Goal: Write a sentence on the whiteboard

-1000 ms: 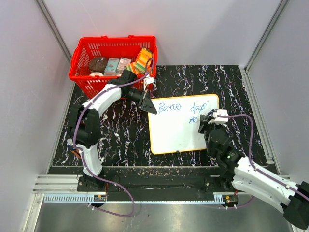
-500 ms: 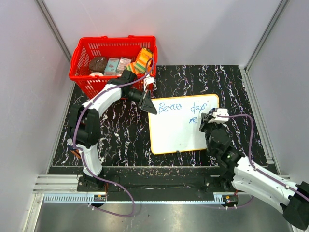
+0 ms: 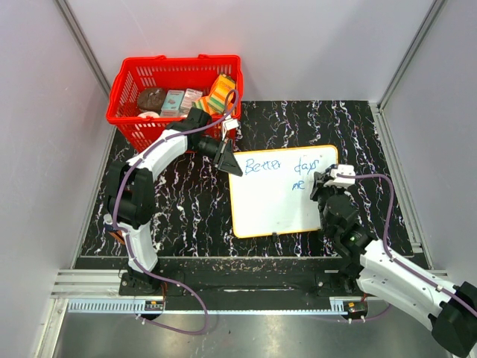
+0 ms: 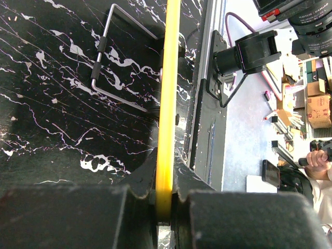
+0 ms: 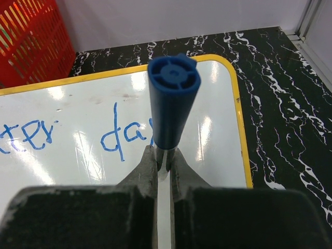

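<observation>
Clamping whiteboard (image 3: 268, 209) rim at upper left with left jaws, pinching marker (image 5: 170, 104) tight with right jaws. Might smear sentence (image 3: 261, 165) or slip if pressed hard; can't confirm tip contact.

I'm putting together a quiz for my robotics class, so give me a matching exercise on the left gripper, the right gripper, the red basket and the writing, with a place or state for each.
1. left gripper
2. right gripper
3. red basket
4. writing

A. blue, on the whiteboard
B. shut on the blue marker
C. far left corner, packets inside
D. shut on the whiteboard's edge

Pairs: 1-D, 2-B, 3-C, 4-A
</observation>
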You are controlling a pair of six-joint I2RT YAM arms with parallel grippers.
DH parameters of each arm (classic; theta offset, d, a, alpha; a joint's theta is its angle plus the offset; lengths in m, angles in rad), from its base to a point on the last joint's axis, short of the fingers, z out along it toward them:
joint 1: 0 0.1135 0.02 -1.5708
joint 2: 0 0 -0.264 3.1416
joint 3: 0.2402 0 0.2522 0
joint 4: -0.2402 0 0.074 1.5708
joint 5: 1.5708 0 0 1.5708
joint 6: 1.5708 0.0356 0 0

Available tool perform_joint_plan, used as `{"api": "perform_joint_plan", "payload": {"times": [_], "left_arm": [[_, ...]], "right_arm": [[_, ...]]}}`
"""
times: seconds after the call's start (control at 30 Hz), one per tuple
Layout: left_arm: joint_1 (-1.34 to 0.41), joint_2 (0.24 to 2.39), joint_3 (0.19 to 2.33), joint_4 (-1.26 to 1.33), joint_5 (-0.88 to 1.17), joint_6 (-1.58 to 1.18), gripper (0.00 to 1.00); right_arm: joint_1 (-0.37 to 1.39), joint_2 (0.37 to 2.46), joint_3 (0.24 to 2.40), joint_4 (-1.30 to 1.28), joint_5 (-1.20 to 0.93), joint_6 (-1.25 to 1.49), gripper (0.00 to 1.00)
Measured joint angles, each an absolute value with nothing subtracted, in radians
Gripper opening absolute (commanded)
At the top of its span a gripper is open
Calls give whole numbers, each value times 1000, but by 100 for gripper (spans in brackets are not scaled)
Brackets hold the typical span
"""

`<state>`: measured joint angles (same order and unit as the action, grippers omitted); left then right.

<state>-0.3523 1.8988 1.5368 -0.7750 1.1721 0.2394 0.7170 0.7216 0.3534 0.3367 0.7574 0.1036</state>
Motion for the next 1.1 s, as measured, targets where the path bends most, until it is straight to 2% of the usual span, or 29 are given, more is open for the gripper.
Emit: {"api": "perform_joint_plan", "payload": {"times": [0.73, 1.1], "left_arm": [[-352, 1899, 1537, -776, 1170, 233, 0], [-352, 1899, 1537, -776, 1170, 233, 0]], "right_arm": [[704, 769, 366, 360, 686, 142, 0], [704, 736, 366, 289, 675, 197, 0]]}}
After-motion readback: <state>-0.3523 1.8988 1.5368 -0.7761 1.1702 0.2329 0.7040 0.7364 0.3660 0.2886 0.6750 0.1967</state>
